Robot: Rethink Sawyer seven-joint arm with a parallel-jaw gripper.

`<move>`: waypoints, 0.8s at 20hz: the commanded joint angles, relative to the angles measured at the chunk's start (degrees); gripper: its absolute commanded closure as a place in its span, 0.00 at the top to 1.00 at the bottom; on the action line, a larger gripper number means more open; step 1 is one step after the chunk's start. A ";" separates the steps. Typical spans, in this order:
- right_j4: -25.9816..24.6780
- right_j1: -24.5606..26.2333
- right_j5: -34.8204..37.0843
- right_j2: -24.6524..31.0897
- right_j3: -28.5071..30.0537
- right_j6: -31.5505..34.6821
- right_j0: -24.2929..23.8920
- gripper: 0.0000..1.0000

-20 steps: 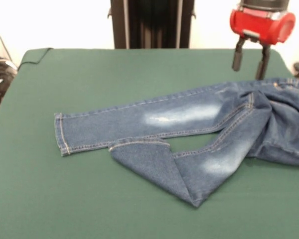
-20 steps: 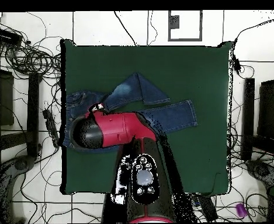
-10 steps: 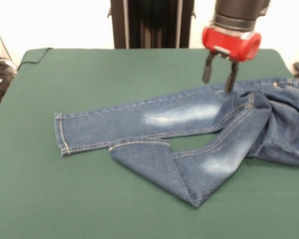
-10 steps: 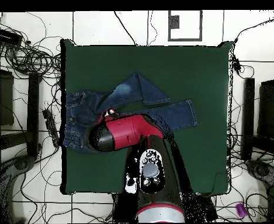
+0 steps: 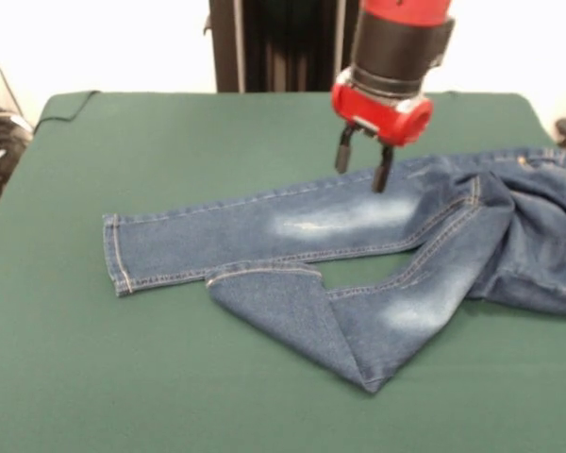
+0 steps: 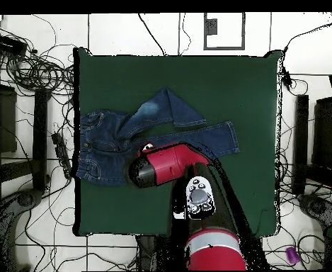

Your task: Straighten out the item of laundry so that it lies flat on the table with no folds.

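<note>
While the gripper (image 5: 360,166) hangs empty with its fingers spread over the far leg's upper part, nothing is grasped yet — this looks like the approach step before a pick. The jeans (image 5: 358,255) lie on the counter (image 5: 170,132), right of centre in the front view, waistband running off the right edge. The far leg lies flat, cuff pointing left. The near leg is doubled back on itself — cuff (image 5: 262,273) tucked beside the far leg, fold point sticking out toward the near edge. The waist end looks bunched too.

Next move, as I judge it: come down on the folded leg near its cuff, pinch one layer only, then drag it out left and near until the crease opens. Risk is catching both layers, or dragging the whole garment.

Surface is dark green felt-like cloth, so likely some drag on denim. Plenty of bare counter left and near. Overhead shows cables (image 6: 34,67) strewn on the tiled floor around it.
</note>
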 commanded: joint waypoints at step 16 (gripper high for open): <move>-14.36 16.55 -3.39 6.72 -2.65 -14.01 -5.21 1.00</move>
